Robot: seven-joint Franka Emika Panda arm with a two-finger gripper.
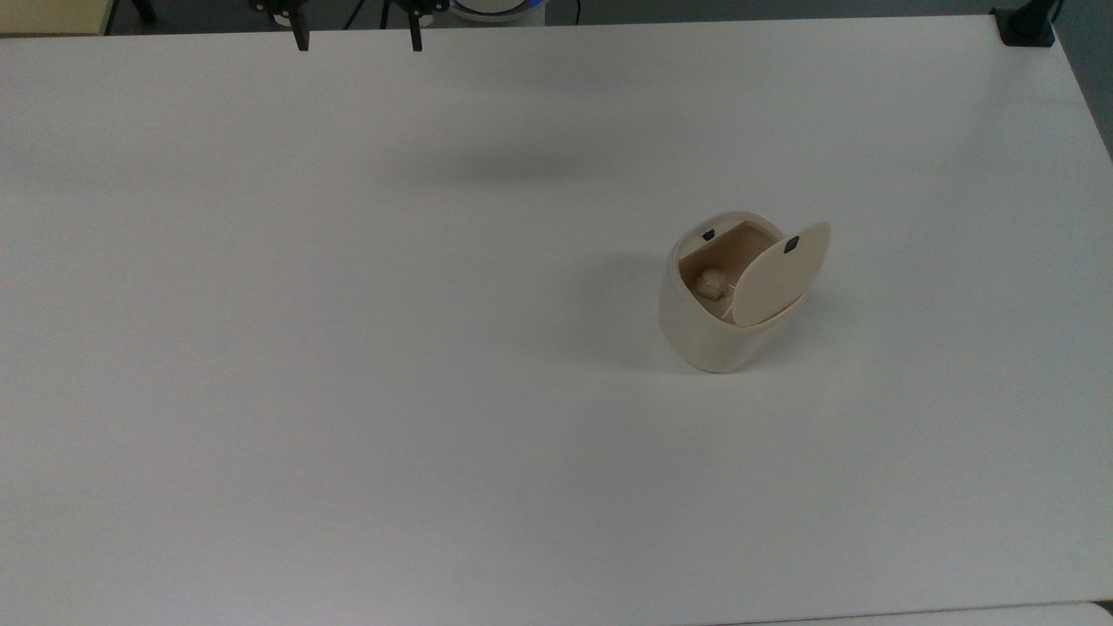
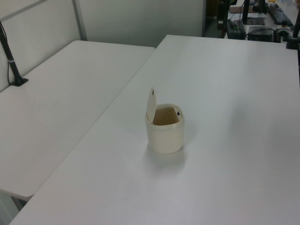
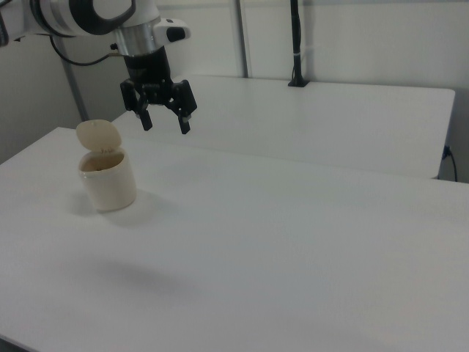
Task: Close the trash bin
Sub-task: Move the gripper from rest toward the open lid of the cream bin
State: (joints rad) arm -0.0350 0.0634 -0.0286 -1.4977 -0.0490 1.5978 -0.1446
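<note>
The cream-beige trash bin stands on the white table, right of centre in the top view. Its lid is hinged up, standing nearly upright at the bin's right side, with a small black mark near its top edge. Inside lies a crumpled pale ball. In the left view the trash bin has its lid raised on the left. In the right view the trash bin sits at the left, and my gripper hangs open in the air to its upper right, well apart from it. The gripper tips show at the top view's upper edge.
The white table stretches wide around the bin. A second white table adjoins it on the left view's left. A black clamp stand sits at the top view's far right corner, and a black post stands on the rear table.
</note>
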